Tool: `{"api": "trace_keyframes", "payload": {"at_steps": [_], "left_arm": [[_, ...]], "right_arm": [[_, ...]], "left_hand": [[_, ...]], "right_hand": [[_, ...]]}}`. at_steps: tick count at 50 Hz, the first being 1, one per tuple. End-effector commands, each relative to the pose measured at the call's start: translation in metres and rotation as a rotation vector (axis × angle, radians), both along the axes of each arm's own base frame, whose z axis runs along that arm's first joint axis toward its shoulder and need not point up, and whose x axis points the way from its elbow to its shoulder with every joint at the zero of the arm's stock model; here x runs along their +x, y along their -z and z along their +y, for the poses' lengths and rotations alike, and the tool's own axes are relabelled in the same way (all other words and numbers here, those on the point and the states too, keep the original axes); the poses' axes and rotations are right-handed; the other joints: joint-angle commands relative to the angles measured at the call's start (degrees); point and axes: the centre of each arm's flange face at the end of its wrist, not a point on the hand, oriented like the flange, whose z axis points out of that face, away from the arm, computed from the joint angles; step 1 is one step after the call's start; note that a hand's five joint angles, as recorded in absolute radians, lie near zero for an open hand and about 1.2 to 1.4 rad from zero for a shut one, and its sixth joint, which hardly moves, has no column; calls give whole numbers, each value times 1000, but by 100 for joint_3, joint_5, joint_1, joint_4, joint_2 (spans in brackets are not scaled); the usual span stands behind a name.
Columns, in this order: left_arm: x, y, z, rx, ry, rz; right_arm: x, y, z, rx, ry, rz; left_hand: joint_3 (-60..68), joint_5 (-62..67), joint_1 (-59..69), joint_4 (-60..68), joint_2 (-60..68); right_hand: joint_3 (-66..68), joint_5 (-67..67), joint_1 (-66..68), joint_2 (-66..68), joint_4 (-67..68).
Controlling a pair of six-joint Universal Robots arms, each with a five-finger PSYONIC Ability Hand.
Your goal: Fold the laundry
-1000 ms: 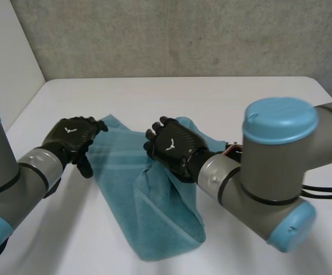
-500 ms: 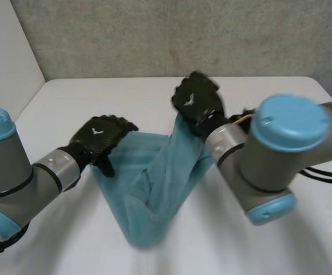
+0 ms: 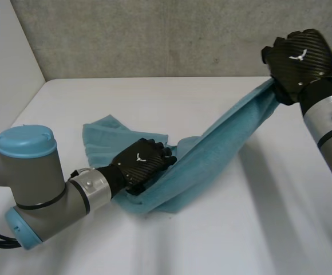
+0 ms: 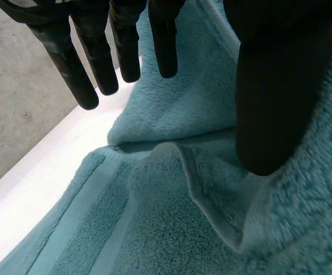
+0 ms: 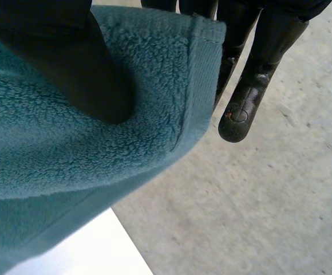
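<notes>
Stretching up from the tabletop (image 3: 212, 240), a teal towel (image 3: 223, 134) runs taut to the right hand (image 3: 300, 60), which is held high at the far right. The left hand (image 3: 142, 166) lies on the towel's bunched part at the near left.

In the left wrist view, that hand's fingers (image 4: 91, 63) reach straight and spread over the towel's folds, gripping nothing.

In the right wrist view, the thumb (image 5: 57, 63) pinches the towel's hemmed edge against the fingers (image 5: 246, 97) behind it.

White table (image 3: 223, 235), teal towel (image 3: 217, 137) partly lying on it, one end lifted
</notes>
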Motion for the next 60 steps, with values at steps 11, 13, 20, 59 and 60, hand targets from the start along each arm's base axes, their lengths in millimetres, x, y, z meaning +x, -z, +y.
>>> {"api": "trace_keyframes", "payload": {"at_steps": [11, 13, 20, 59, 60], "left_arm": [[-2, -15, -8, -37, -26, 19], [0, -23, -11, -47, -49, 26], [6, -45, -16, 73, -161, 97], [-25, -98, -79, -114, -296, 379], [-21, -135, -92, -244, -364, 487]], "right_arm": [[-50, 5, -32, 6, 167, 29], [-51, 7, -31, 14, 167, 29], [-49, 15, -26, 34, 158, 33], [-46, -63, -74, -268, 321, -139], [-43, -86, -77, -348, 346, -205]], "left_hand": [[787, 801, 751, 788, 788], [-172, -157, -208, -171, -171], [-912, -898, -948, -911, -911], [5747, 5761, 5711, 5748, 5748], [5747, 5761, 5711, 5748, 5748]], "right_hand": [[1241, 1439, 2376, 1249, 1170], [1241, 1439, 2376, 1249, 1170], [1241, 1439, 2376, 1249, 1170], [1241, 1439, 2376, 1249, 1170], [1241, 1439, 2376, 1249, 1170]]}}
